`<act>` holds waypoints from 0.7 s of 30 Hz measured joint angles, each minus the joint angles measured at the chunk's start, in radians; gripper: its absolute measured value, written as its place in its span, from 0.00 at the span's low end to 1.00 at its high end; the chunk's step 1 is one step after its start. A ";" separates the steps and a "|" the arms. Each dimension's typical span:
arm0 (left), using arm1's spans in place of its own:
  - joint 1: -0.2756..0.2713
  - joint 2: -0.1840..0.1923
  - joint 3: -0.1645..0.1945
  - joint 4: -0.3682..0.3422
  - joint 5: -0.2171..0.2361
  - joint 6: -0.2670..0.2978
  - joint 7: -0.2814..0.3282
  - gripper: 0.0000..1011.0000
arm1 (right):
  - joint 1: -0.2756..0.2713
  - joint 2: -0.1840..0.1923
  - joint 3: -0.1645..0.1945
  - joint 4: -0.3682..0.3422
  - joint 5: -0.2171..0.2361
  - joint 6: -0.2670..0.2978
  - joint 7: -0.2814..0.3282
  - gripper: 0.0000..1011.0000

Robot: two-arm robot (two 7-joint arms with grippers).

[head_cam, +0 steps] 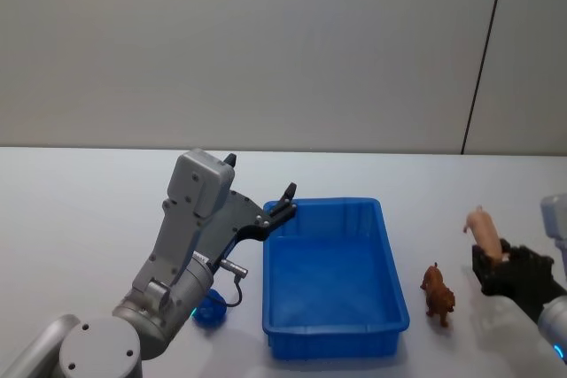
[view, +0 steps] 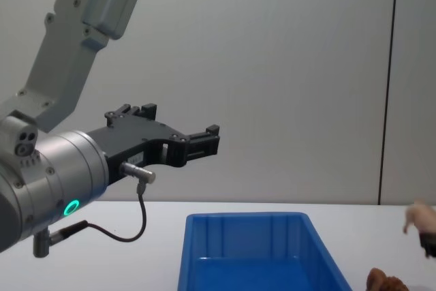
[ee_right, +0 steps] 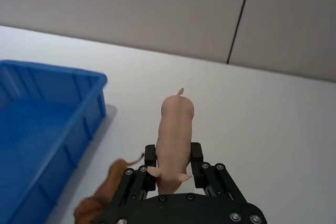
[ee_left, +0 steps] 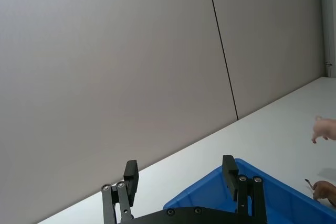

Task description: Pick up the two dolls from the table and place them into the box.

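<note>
Two black fingers (ee_right: 196, 157) of the right gripper (ee_right: 173, 155) are clamped on the pale pink plastic pig doll (ee_right: 176, 121). Just beside them, toward the bright blue rectangular plastic box (head_cam: 337, 205), the reddish-brown fuzzy animal doll (head_cam: 438, 293) stands on the white table (head_cam: 89, 210). The left gripper (ee_left: 179, 167) hovers by the box's far corner, fingers spread apart.

We record: box (head_cam: 337, 343), lower centre, blue plastic, smooth, slight sheen; table (head_cam: 80, 210), white, smooth, matt; pink doll (ee_right: 175, 129), smooth, matt, plastic-looking; brown doll (head_cam: 438, 293), lower right, rough-textured; left gripper (ee_left: 179, 167), matt black, bright metal screws.
</note>
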 joint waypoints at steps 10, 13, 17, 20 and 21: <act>0.000 0.000 0.000 0.000 0.000 0.000 0.000 0.99 | 0.027 -0.011 -0.016 -0.053 -0.042 -0.020 0.084 0.36; 0.000 0.000 0.000 0.000 0.000 0.000 0.000 0.99 | 0.038 -0.017 -0.024 -0.058 -0.054 -0.019 0.110 0.36; 0.000 0.000 0.000 0.000 0.000 0.000 0.000 0.99 | 0.061 -0.035 -0.040 -0.060 -0.079 -0.004 0.161 0.36; 0.000 0.000 0.000 0.000 0.000 0.000 0.000 0.99 | 0.078 -0.046 -0.051 -0.055 -0.095 0.009 0.190 0.36; 0.000 0.000 0.000 0.000 0.000 0.000 0.000 0.99 | 0.088 -0.054 -0.058 -0.050 -0.105 0.018 0.206 0.36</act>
